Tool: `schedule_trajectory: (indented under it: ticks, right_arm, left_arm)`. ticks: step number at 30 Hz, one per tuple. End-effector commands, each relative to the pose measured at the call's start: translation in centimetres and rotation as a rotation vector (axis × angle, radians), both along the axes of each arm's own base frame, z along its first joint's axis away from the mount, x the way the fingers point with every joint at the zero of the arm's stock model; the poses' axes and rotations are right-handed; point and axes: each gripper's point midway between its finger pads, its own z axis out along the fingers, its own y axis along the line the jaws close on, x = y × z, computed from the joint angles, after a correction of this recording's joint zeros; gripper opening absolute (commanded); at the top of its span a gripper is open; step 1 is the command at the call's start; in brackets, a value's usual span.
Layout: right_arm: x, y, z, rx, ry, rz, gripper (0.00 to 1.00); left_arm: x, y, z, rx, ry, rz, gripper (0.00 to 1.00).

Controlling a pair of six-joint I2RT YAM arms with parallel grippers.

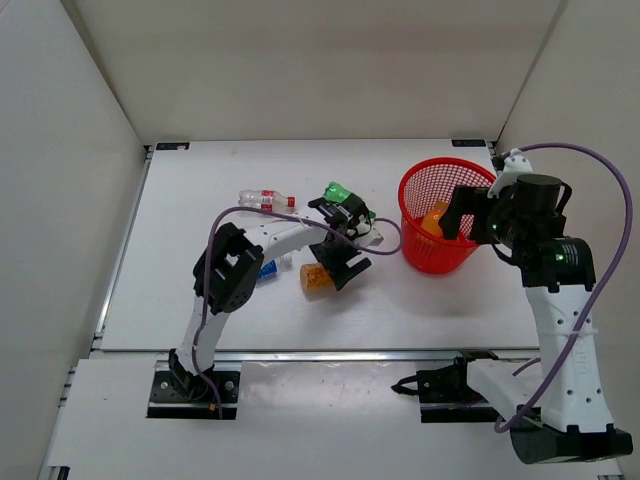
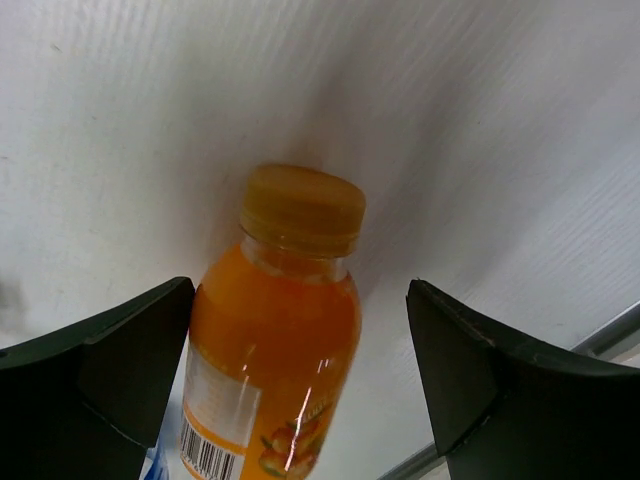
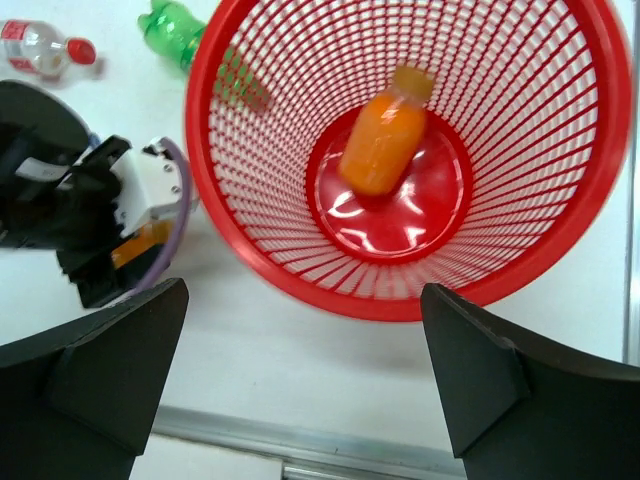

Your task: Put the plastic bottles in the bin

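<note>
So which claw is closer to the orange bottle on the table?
Left. The left gripper is open around that bottle; the right gripper hangs open above the bin, farther away.

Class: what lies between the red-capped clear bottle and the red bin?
A green bottle lies between the red-capped bottle and the bin, shown in the top view.

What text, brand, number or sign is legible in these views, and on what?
No text reads clearly.
On the loose orange bottle: a barcode label, digits too blurred.
On the red-labelled bottle: print too small.
On the binned orange bottle: blurred, nothing legible.
</note>
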Motion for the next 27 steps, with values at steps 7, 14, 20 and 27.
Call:
schedule_trajectory:
  ticks: [7, 14, 20, 27]
  right_arm:
    - [-2.7, -1.1, -0.5, 0.023, -0.004, -0.058, 1.0]
    - [-4.2, -1.5, 0.6, -0.006, -0.042, -0.125, 0.99]
    - [-7.6, -1.4, 0.3, 0.022, -0.09, -0.146, 0.99]
    - [-10.9, 7.2, -7.2, 0.2, 0.104, 0.275, 0.99]
  left_arm:
    - [-1.0, 2.0, -0.9, -0.053, 0.023, 0.108, 0.78]
    - [-1.0, 1.3, 2.0, -0.17, -0.017, 0.204, 0.54]
    - [5.0, -1.4, 16.1, -0.539, -0.217, 0.427, 0.56]
    - [7.0, -8.4, 35.5, -1.019, -0.486, 0.376, 0.61]
